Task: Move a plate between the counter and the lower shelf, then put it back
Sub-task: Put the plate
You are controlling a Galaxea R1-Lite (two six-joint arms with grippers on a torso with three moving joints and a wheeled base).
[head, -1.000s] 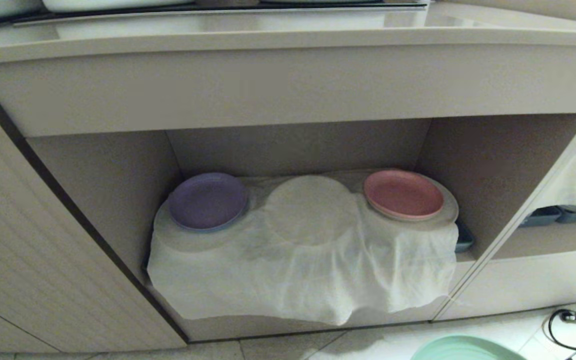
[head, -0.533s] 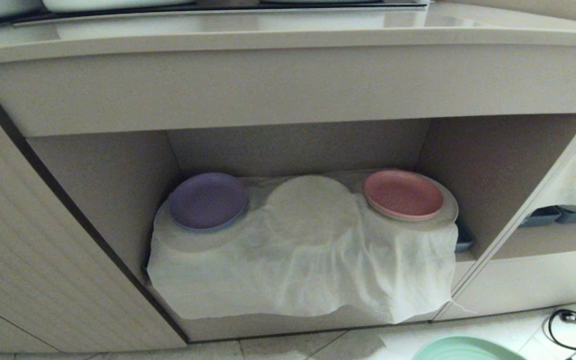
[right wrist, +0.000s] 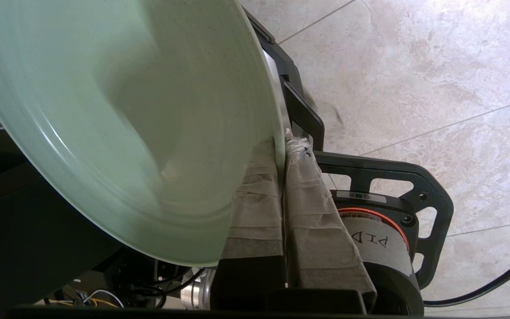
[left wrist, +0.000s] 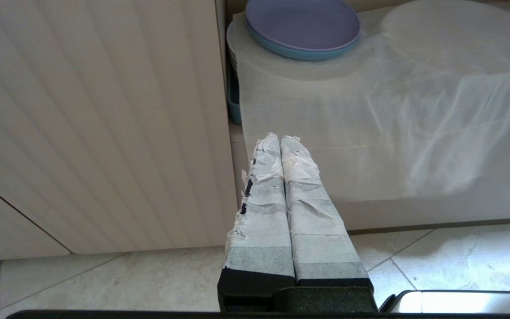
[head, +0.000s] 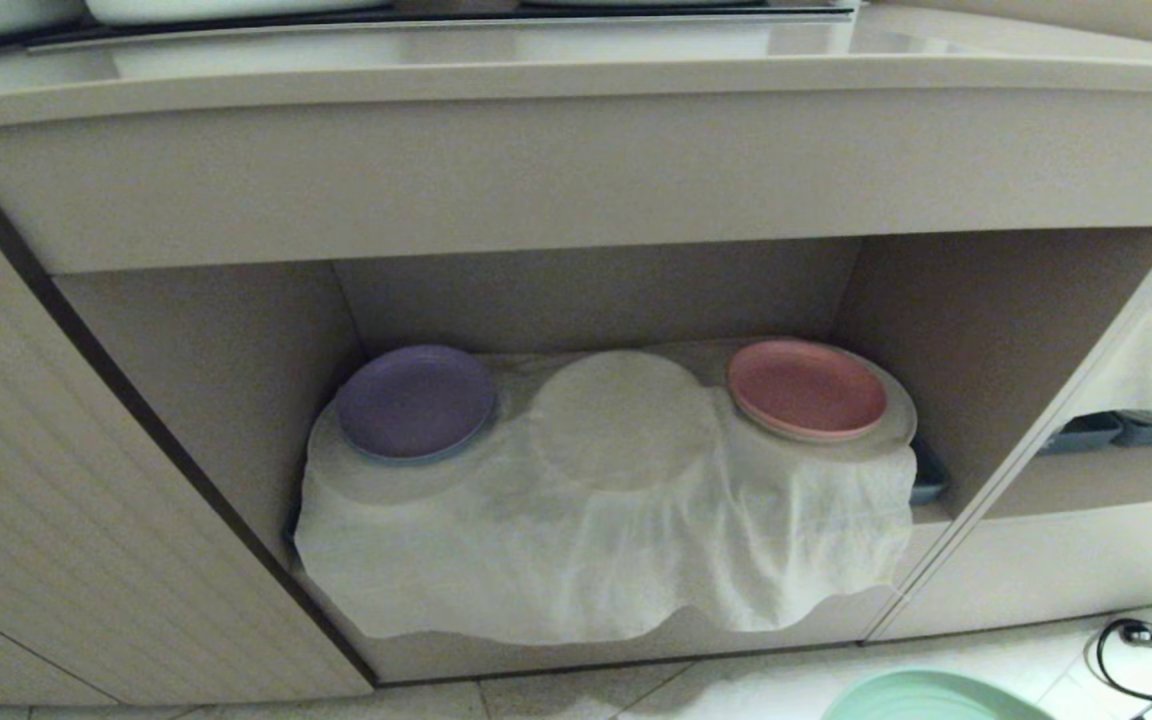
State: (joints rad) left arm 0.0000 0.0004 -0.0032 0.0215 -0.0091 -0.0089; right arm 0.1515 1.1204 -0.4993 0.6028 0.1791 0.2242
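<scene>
The right end effector (right wrist: 281,146) is gripping the plate (right wrist: 126,119) by its rim, the taped fingers (right wrist: 255,195) pinching the edge between them so the mint-green disc is fanning out away from the wrist, with the robot's own base and the tiled floor (right wrist: 414,66) lying beyond it. In the head view only an arc of the plate (head: 926,698) is showing at the bottom, low over the floor and well short of the shelf (head: 596,300). The left end effector (left wrist: 280,141) is clenched on nothing, pointing toward the corner of the shelf where the cloth (left wrist: 370,133) is hanging down. Ahead of the right end effector, the shelf is holding a purple plate (head: 416,400), a cloth-covered round stack (head: 621,415) and a pink plate (head: 804,388); the worktop (head: 536,70) is sitting above, out of easy reach from this crouch. Judging from this, the carrying step is under way, with the plate travelling between the two levels; which direction cannot be told. If it is heading for the shelf, the next move is calling for a level reach forward under the worktop's thick front edge, setting the plate down on the cloth-covered stack between the coloured plates without snagging the gauze. If it is heading up, the plate is needing a lift clear of that edge first.
</scene>
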